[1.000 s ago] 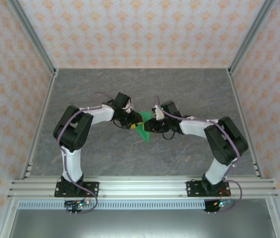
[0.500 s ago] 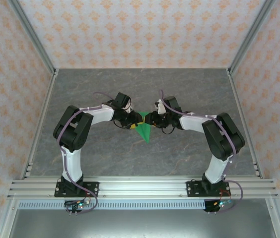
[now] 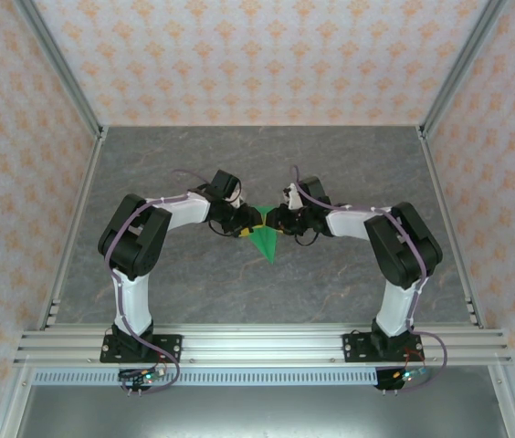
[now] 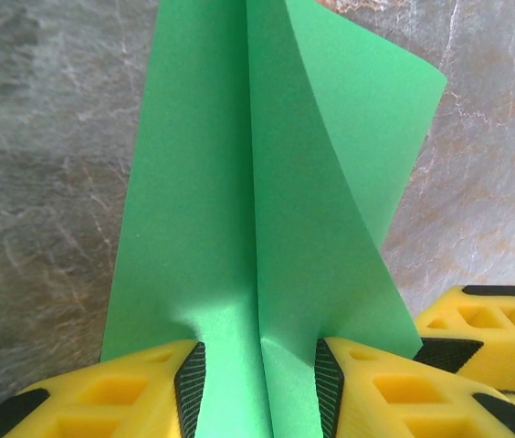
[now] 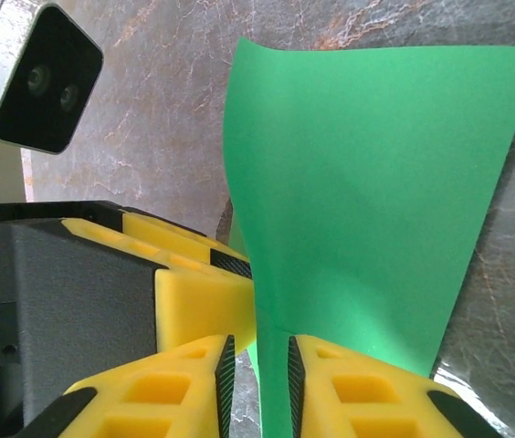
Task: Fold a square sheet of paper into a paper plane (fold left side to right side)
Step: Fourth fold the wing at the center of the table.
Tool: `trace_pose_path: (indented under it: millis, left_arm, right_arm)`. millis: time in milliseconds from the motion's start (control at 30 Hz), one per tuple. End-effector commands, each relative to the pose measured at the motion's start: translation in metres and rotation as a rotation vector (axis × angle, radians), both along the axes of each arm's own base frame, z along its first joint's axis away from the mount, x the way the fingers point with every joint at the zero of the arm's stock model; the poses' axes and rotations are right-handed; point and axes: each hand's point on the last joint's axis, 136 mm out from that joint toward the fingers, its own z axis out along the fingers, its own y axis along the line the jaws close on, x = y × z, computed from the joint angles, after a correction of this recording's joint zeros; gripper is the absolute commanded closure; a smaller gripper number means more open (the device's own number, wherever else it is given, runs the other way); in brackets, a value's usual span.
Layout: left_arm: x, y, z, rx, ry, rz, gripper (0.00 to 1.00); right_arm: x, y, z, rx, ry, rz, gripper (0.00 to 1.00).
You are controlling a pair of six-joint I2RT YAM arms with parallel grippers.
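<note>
The square sheet of paper is bright green and folded into a pointed triangle with a centre crease, its tip toward the arms' bases. My left gripper is part open around its far end, and the paper fills the gap between both pads. My right gripper faces it from the right. In the right wrist view a raised flap of the paper runs between the jaws of the right gripper, which are narrowly open. The flap touches the right pad and a gap remains at the left pad.
The grey marbled table is ringed by patterned walls and metal posts. The two grippers nearly touch: a yellow left fingertip and the left wrist camera sit right beside my right jaws. A right finger shows beside the left one.
The right gripper slid slightly away from the bases at the paper's far end, beside the left gripper, and its jaws narrowed around the flap. The left gripper and its grip held still.
</note>
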Motion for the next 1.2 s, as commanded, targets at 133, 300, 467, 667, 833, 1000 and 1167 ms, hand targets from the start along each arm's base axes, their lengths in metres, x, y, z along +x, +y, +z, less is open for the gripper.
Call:
trace_pose_path:
  millis: [133, 300, 467, 667, 833, 1000, 1167]
  left_arm:
    - [-0.009, 0.008, -0.018, 0.075, 0.040, -0.004, 0.59]
    - [-0.009, 0.009, -0.018, 0.077, 0.041, -0.004, 0.59]
    - [-0.010, 0.008, -0.018, 0.077, 0.042, -0.006, 0.59]
    - [-0.010, 0.009, -0.018, 0.078, 0.043, -0.005, 0.59]
    - [-0.010, 0.009, -0.018, 0.078, 0.041, -0.007, 0.59]
    - [-0.010, 0.009, -0.018, 0.078, 0.044, -0.009, 0.59]
    - [-0.010, 0.008, -0.018, 0.078, 0.041, -0.011, 0.59]
  right_arm:
    - [0.011, 0.007, 0.003, 0.012, -0.021, 0.009, 0.86]
    - [0.010, 0.004, -0.002, -0.015, -0.018, 0.009, 0.98]
    - [0.009, -0.005, -0.005, -0.086, -0.032, 0.003, 1.00]
    - [0.009, -0.017, -0.009, -0.156, -0.042, -0.015, 1.00]
    - [0.010, -0.024, -0.014, -0.202, -0.039, -0.035, 1.00]
    - [0.011, -0.026, -0.015, -0.218, -0.034, -0.047, 1.00]
    - [0.013, -0.028, -0.015, -0.230, -0.039, -0.052, 1.00]
